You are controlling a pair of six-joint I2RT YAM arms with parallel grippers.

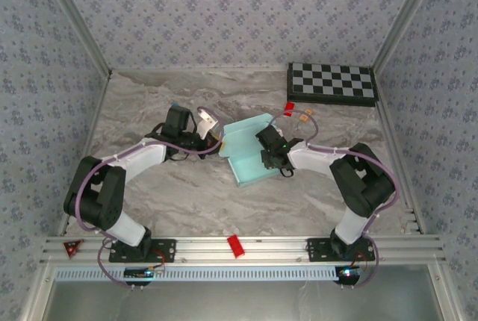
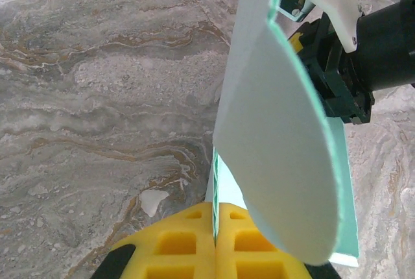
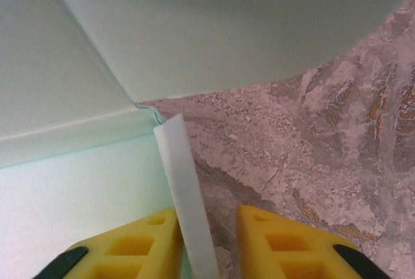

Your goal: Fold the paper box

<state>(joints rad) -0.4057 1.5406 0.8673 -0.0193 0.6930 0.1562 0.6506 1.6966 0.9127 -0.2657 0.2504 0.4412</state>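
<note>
Paper box sits mid the table, left gripper clamped tight on 1 wall edge, right gripper slightly apart, straddling a flap unpinched; risk: flap springs back, or card tears if left pulls.

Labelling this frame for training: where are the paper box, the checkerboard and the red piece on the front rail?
paper box (image 1: 248, 160): top view, its inner panel.
checkerboard (image 1: 331, 83): top view, the board's centre.
red piece (image 1: 236, 245): top view, its middle.
</note>
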